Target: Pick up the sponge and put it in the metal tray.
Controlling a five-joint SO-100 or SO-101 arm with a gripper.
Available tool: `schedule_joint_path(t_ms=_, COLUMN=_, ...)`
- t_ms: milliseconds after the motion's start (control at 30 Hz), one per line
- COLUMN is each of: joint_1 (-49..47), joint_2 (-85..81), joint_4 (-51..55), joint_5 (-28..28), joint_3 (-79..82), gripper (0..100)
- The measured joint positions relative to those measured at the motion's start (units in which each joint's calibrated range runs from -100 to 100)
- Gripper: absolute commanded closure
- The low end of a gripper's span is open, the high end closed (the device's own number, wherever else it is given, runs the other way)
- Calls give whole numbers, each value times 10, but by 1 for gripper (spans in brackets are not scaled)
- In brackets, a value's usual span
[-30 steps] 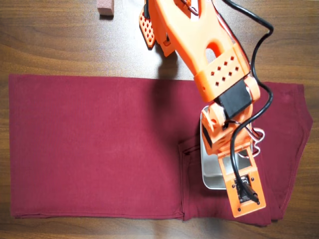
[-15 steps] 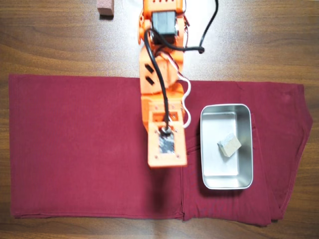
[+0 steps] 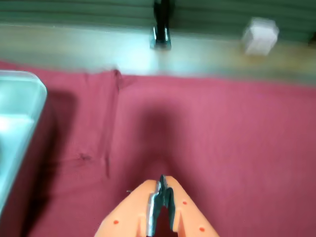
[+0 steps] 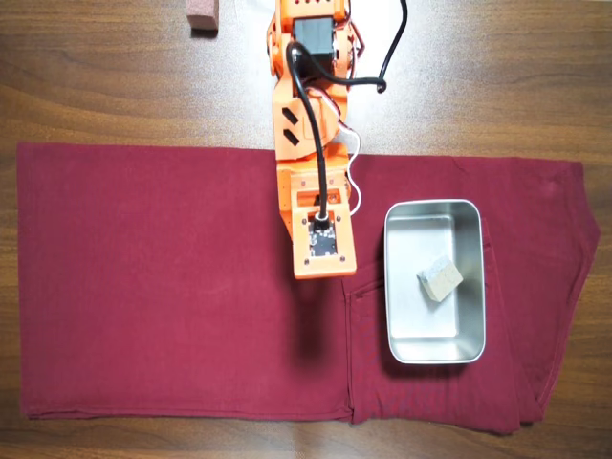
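1. In the wrist view the gripper has its two orange fingers pressed together at the tips, with nothing between them; it hangs over bare cloth.
2. The orange arm has drawn back from half a second ago: its wrist housing sits closer to the base in the overhead view and is clear of the pan's left rim.
3. The sponge lies tilted on the floor of the metal tray, near the middle, untouched by the arm.
4. The tray rests on the dark red cloth, in the same place as before.
5. A pinkish-brown block sits on the wooden table, well apart.
6. Judging by this, the placement is done and the arm is retreating.
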Motion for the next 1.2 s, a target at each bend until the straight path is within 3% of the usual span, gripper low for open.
schedule_joint_path(t_ms=167, joint_1=18, joint_2=-2, joint_4=69, joint_5=-5, joint_3=44, gripper=100)
schedule_joint_path(t_ms=533, joint_1=16, joint_2=-10, joint_4=401, joint_5=-49, joint_3=44, gripper=100)
schedule_joint_path(t_ms=1200, joint_1=16, joint_2=-10, joint_4=408, joint_5=-53, joint_3=44, gripper=100)
